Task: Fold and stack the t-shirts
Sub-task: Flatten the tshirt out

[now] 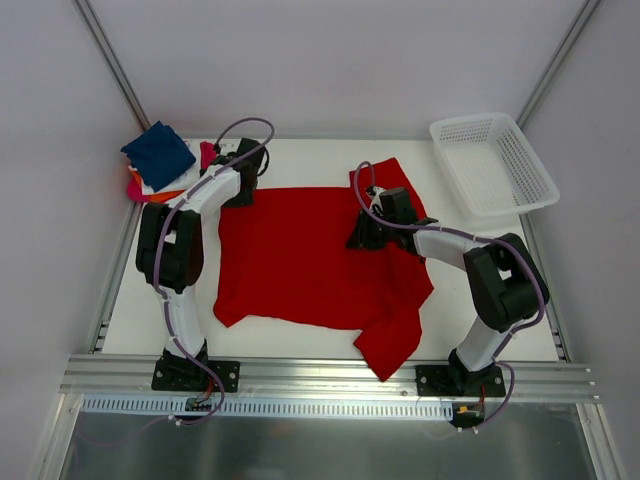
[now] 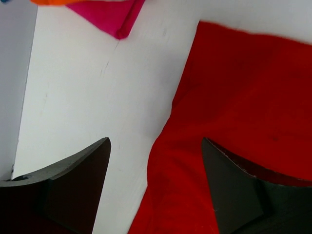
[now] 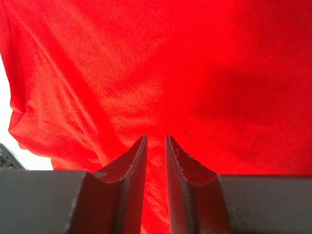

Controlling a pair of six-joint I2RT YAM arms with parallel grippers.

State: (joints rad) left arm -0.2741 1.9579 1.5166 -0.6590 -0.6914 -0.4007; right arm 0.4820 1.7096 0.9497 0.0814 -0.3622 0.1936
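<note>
The large red t-shirt (image 1: 310, 255) lies spread on the white table, with one sleeve at the back right and a flap hanging towards the front right. My left gripper (image 1: 238, 195) is open at the shirt's back left corner; in the left wrist view its jaws (image 2: 155, 140) straddle the shirt's edge (image 2: 234, 97). My right gripper (image 1: 358, 238) is over the shirt's right part; in the right wrist view it (image 3: 156, 137) is nearly closed, with red cloth (image 3: 146, 73) in the narrow gap. A navy folded tee (image 1: 158, 153) tops a stack with orange (image 1: 140, 190) and magenta (image 2: 114, 17) ones.
A white mesh basket (image 1: 492, 163) stands at the back right corner. The table (image 1: 140, 310) has a metal rail along its near edge and grey walls on both sides. The folded stack sits at the back left corner, close to my left arm.
</note>
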